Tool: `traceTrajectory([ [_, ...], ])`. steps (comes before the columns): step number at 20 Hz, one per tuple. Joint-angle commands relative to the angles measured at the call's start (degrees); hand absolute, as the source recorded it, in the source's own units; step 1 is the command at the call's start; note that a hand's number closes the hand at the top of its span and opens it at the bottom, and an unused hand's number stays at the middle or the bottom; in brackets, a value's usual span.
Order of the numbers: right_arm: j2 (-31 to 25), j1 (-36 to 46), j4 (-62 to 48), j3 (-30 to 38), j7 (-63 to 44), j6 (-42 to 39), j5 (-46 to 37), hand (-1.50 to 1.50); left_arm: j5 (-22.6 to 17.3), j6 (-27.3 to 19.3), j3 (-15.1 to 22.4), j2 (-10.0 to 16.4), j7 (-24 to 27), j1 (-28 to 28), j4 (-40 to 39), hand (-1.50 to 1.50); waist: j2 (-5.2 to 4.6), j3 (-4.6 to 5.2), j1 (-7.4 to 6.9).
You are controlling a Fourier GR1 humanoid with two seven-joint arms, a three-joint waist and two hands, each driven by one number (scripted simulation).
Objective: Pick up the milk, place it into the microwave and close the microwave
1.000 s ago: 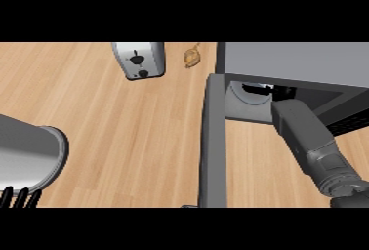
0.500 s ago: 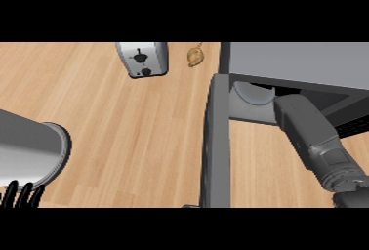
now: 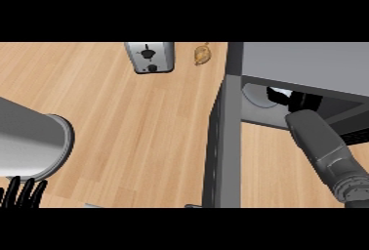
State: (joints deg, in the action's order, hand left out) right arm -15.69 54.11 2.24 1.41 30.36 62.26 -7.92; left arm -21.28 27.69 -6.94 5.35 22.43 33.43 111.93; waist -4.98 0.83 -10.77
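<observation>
Compared with a second earlier, the right hand (image 3: pixel 301 100) has moved rightward inside the open microwave (image 3: pixel 302 63), its grasp indiscernible, beside the partly hidden white milk (image 3: pixel 281 93); the left hand (image 3: pixel 20 191) rests near-left, fingers straight and apart.

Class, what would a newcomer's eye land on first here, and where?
The right hand reaches inside the open microwave at upper right, its door swung out down the middle. A big metal pot fills the left edge; a toaster sits at the top.
</observation>
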Motion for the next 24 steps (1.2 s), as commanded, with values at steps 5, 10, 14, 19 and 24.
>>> traceTrajectory([
  [5,4.6,4.3,-1.6,-5.5,0.2,-6.5,-5.6,-1.50,0.4,0.3,0.3,0.7,-0.7,-1.3,-0.5,-1.50,0.77,-1.23,-0.26],
  [10,6.8,5.5,-1.4,-5.5,0.3,-9.6,-5.6,-1.50,2.3,-0.9,0.9,-0.8,0.2,-2.3,-1.9,-1.50,0.68,-1.22,0.24],
  [14,7.7,6.6,-1.4,-5.1,0.2,-15.6,-5.2,-1.50,2.2,-0.8,1.0,-0.9,0.4,-2.5,-1.6,-1.50,1.25,-1.20,1.26],
  [19,10.2,6.0,1.9,-2.0,2.7,-18.7,-2.0,-1.50,2.3,-0.3,0.2,-0.2,0.7,-1.9,-1.8,-1.50,1.32,-1.32,1.55],
  [24,9.9,2.7,5.1,1.9,8.5,-24.0,1.6,-1.50,2.4,-0.3,0.5,-0.9,1.4,-2.0,-2.1,-1.50,1.58,-1.35,3.46],
])
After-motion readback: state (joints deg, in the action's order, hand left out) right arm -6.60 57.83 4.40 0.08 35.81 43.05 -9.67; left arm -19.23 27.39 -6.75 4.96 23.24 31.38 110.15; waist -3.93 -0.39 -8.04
